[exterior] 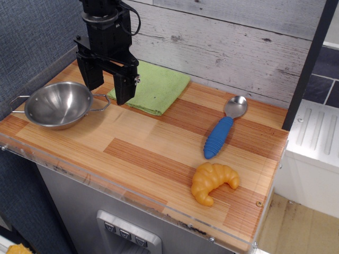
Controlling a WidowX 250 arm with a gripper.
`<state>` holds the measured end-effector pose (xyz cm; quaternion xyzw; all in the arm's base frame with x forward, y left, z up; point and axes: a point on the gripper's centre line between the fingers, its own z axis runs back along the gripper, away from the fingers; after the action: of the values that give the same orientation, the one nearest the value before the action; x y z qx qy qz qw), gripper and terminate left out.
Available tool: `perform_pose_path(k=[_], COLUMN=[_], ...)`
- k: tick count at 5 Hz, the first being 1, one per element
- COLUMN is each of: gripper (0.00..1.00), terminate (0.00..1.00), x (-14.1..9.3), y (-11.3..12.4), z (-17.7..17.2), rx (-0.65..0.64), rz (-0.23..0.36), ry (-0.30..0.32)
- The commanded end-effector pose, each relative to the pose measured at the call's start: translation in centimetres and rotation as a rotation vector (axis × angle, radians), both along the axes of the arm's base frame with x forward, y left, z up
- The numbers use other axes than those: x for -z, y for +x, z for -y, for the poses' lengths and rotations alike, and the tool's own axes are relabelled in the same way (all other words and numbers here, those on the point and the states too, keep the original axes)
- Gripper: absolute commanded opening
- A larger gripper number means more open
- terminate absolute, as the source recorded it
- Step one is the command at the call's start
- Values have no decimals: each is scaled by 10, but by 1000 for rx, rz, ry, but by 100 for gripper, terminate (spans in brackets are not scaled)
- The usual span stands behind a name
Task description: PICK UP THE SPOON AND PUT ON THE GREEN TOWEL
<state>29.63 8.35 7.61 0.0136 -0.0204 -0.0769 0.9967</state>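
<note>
One steel bowl (58,106), empty, beside green towel (153,85).

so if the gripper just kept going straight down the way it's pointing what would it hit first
Probably the bare wooden counter in the gap between the steel bowl and the green towel. The open gripper points downward there, though from this single view it may clip the bowl's handle or the towel's edge.

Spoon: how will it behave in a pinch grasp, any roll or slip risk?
The spoon looks rigid. Its chunky ribbed blue handle probably grips well, though its rounded shape might roll if nudged sideways. The shiny bowl end looks slippery, so the open gripper should likely take the handle.
</note>
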Motion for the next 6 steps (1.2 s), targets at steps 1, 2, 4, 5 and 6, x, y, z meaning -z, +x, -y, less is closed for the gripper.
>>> perform_pose_path(k=[1, 2, 4, 5, 6], gripper=[100, 100, 100, 100, 100], terminate=[0, 0, 0, 0, 0], x=[0, 2, 9, 10, 5], y=[0, 7, 36, 50, 64], z=[0, 17, 93, 133, 156], rx=[0, 30, 147, 112, 43], rz=[0, 27, 146, 181, 196], ry=[0, -9, 44, 80, 66])
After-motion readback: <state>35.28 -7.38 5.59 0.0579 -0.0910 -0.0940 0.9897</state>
